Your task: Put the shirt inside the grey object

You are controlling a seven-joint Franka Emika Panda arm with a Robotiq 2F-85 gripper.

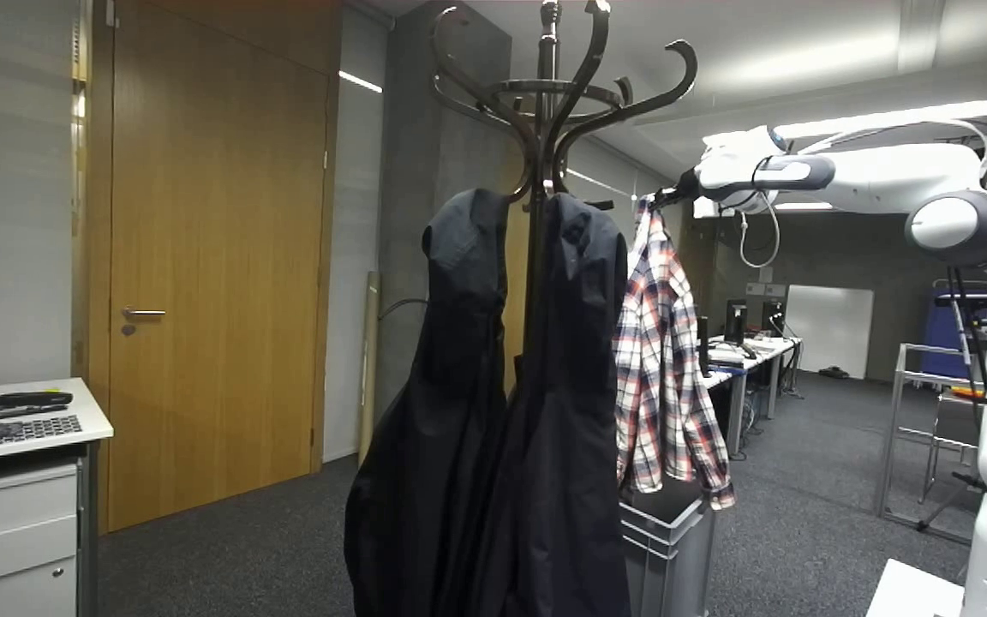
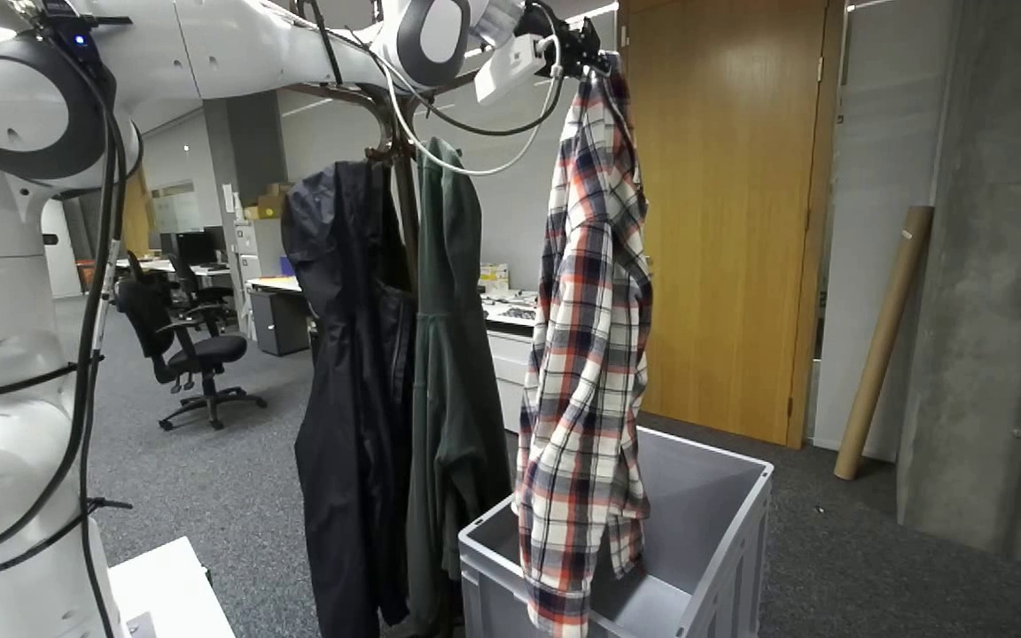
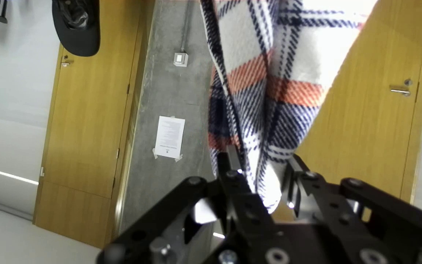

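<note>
The plaid shirt, in red, white and dark blue, hangs long and limp in both exterior views. My gripper is shut on its top, with bunched cloth between the fingers; in an exterior view the gripper is high up beside the coat rack. Below the shirt stands the grey object, a plastic bin with an open top. Its hem hangs over the bin's mouth at about rim height. One cuff overlaps the near rim; whether it is inside or outside I cannot tell.
A dark wooden coat rack stands close beside the bin. On it hang a black jacket and a dark green garment, which hide part of the bin in an exterior view. A white surface adjoins the arm's base.
</note>
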